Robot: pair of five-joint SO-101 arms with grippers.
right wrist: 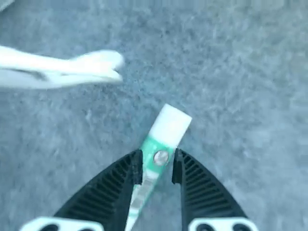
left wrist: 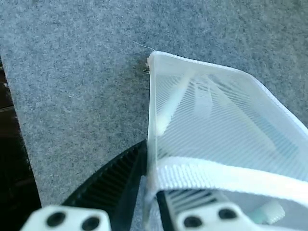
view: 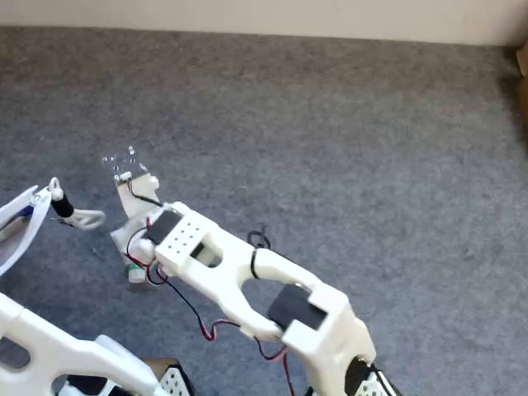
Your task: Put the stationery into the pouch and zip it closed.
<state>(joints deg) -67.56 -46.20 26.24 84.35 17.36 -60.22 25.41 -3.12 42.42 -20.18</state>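
Green-white piece (right wrist: pixel 167 130): on the felt between the open jaws of the right gripper (right wrist: pixel 158 161), white end pointing outward. It is near the pouch (left wrist: pixel 216 115) but not yet inside. Judged: to be gripped at the green end so the free white end can lead into the opening.

Pouch: white mesh, at the left of the worktop (view: pixel 346 148), with some contents showing through the mesh. The jaws of the left gripper (left wrist: pixel 151 166) are closed on its edge by the webbing band, probably to steady it for loading. Cannot tell whether the zip is open.

Worktop: grey felt. A pale wall (view: pixel 247 16) runs along the far edge.
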